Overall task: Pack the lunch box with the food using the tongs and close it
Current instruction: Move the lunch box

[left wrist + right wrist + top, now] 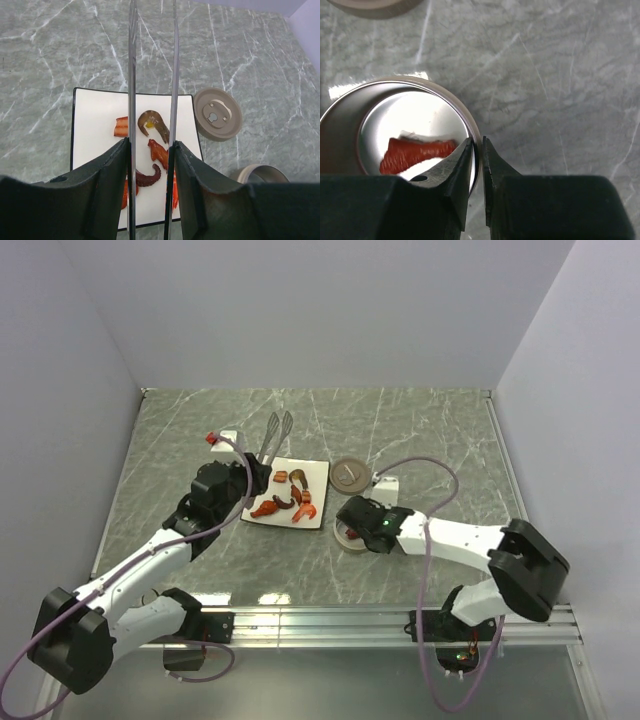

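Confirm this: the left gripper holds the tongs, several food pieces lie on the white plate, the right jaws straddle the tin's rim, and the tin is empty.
The tin is not empty: the right wrist view shows one red-orange food piece lying inside it. The rest stands.

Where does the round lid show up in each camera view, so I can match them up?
Top view: the lid lies flat just right of the white plate's far corner.
Left wrist: the lid sits right of the plate, about mid-height.
Right wrist: only a sliver of the lid shows, at the top-left edge.
Shared landmark: the open tin, close to the lid in all three.
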### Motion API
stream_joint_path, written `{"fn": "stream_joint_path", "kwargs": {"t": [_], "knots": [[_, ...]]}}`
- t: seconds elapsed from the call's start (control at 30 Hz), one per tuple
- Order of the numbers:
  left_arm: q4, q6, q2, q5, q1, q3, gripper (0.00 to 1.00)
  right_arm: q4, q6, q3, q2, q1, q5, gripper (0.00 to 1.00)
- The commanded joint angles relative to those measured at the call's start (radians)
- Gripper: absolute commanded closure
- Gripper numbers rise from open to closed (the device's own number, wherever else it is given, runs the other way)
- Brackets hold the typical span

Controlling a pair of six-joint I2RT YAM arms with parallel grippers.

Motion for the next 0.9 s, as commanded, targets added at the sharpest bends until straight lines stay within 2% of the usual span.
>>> {"fn": "stream_joint_path", "kwargs": {"t": [0.0, 0.3, 0.53, 0.87], "knots": [[0.058, 0.016, -0.042, 0.03, 0.011, -0.005, 0.54, -0.032, -0.012, 0.098, 0.065, 0.002, 0.097, 0.79], [0.055, 0.016, -0.049, 0.04, 0.025, -0.013, 0.54, -0.002, -0.095, 0.23, 0.21, -0.052, 0.13, 0.8], [0.055, 0.016, -0.051, 0.04, 0.032, -0.016, 0.54, 0.083, -0.187, 0.277, 0.292, -0.144, 0.082, 0.81], [0.053, 0.015, -0.049, 0.042, 0.037, -0.017, 0.55, 0.159, -0.257, 0.345, 0.358, -0.187, 0.051, 0.82]]}}
